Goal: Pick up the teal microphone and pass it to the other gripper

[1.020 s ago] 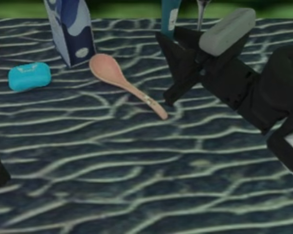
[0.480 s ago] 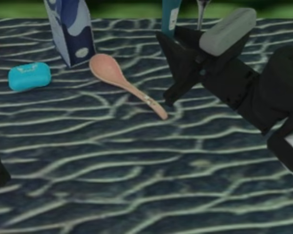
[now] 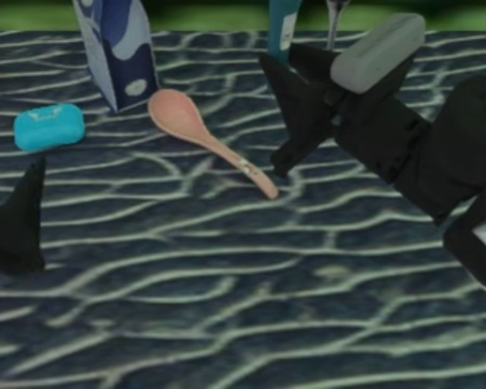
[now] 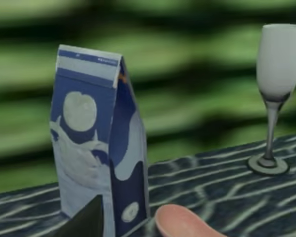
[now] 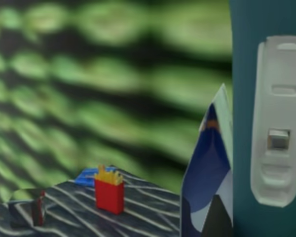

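Observation:
The teal microphone [image 3: 283, 26] stands upright in my right gripper [image 3: 290, 69], which is shut on its lower end at the back of the table, right of the middle. Only its dark-teal handle and white strip show there; the top runs out of view. In the right wrist view the handle [image 5: 244, 123] fills the side close up, with one dark fingertip [image 5: 217, 217] beside it. My left gripper [image 3: 23, 212] hangs at the left edge, far from the microphone, open. One of its fingertips [image 4: 90, 222] shows in the left wrist view.
A pink spoon [image 3: 206, 138] lies between the two grippers. A blue milk carton [image 3: 117, 53] and a cyan block [image 3: 49, 127] sit at the back left. A wine glass [image 3: 334, 20] stands behind my right gripper. A red fries box [image 5: 109, 195] stands far left.
My left gripper has risen from the left edge and reached farther in over the table. The right arm and the microphone have stayed where they were.

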